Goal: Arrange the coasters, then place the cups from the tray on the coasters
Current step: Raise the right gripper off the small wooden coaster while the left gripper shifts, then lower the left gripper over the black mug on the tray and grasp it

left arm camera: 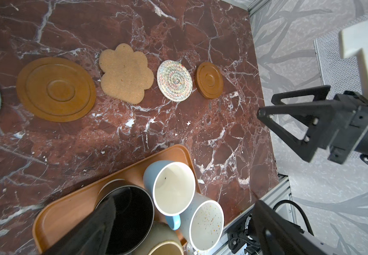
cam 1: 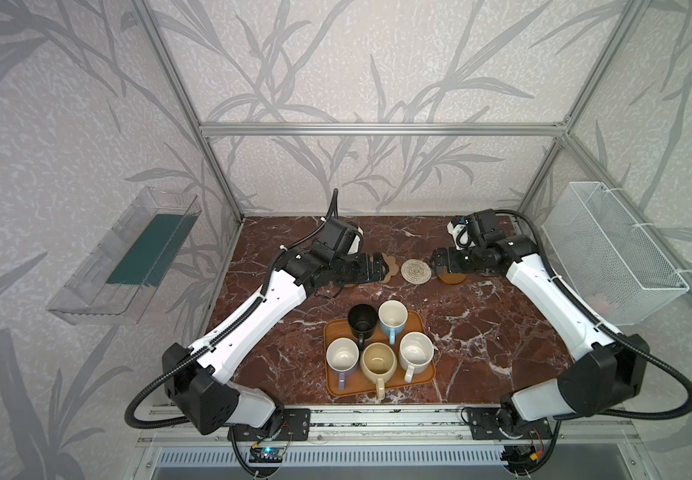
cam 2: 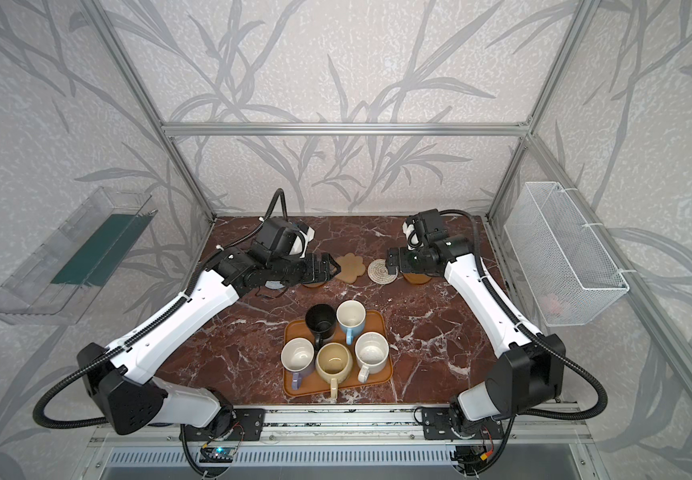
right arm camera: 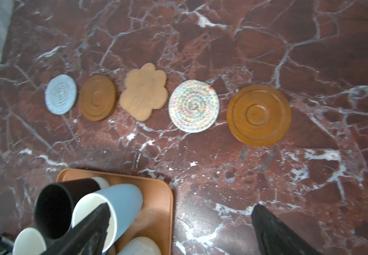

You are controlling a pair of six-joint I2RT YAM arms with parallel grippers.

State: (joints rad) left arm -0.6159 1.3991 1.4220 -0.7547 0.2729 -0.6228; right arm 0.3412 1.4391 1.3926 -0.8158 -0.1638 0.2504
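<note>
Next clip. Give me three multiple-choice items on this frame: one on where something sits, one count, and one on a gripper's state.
1. Where in the row of five does the flower-shaped coaster sit? A at an end; B in the middle; C next to an end.
2. How many cups stand on the tray? A three; B four; C five.
3. The right gripper is: A open and empty; B shut on a cup; C shut on a coaster.
Key:
1 B: two others lie on each side of it.
2 C: five rims show there in both top views.
3 A: its fingers stand wide apart with only table between them.
</note>
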